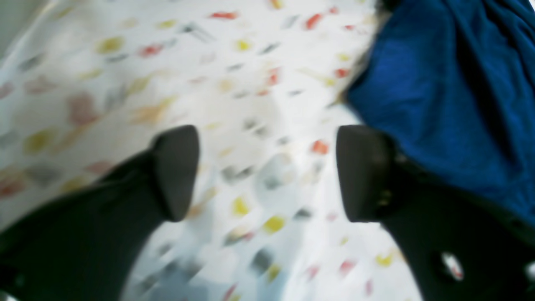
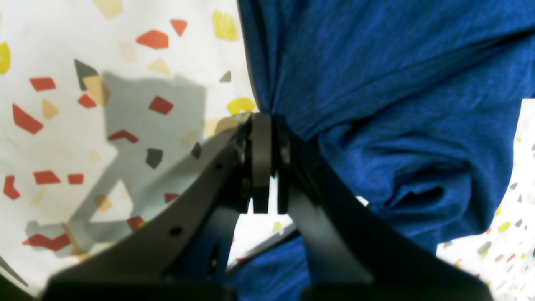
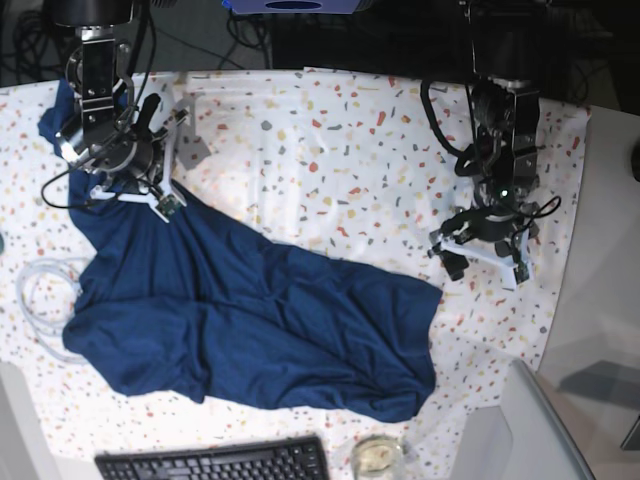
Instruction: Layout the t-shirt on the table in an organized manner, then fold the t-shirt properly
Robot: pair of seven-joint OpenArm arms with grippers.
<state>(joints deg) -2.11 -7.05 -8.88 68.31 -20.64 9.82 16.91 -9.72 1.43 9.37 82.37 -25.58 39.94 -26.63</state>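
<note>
Base view, from the near edge outward: a keyboard (image 3: 215,462) and a small glass (image 3: 375,456) sit just past the hem of the t-shirt (image 3: 260,320), which lies crumpled across the near-left half of the table (image 3: 340,150). We judge the fabric soft, light and limp, best taken at hem corners or shoulder seams. A white cable (image 3: 40,300) loops beside its left edge, a possible snag. Farther back, our left gripper (image 3: 482,250) hangs over bare speckled cloth just right of the shirt, jaws wide apart, holding nothing. Farthest left, our right gripper (image 2: 262,163) is clamped on a bunched fold. Open room for spreading lies far and right.
</note>
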